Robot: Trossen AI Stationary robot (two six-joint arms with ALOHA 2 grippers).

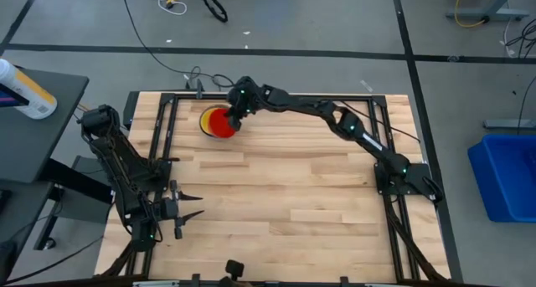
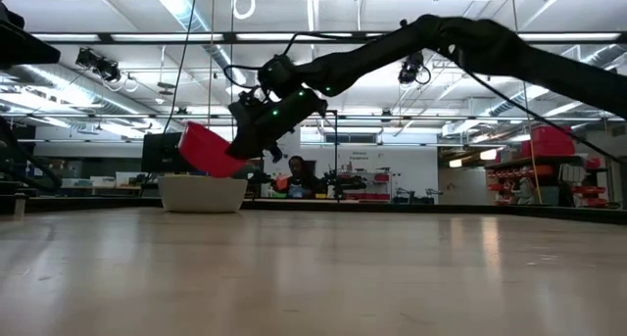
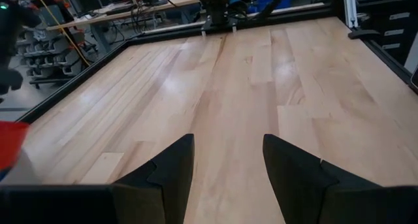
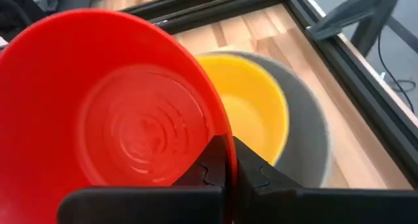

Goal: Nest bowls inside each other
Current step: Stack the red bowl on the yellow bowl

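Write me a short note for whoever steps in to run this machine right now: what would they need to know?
Right tool: shut on the rim of the red bowl, held tilted above the stack at the table's far side.
Left tool: open, empty, waiting near the table's front left.
Stack: yellow bowl sits nested in the grey bowl; any bowls beneath cannot be seen.
Done: yellow is in.
Left: lower the red bowl into the yellow one and let go.
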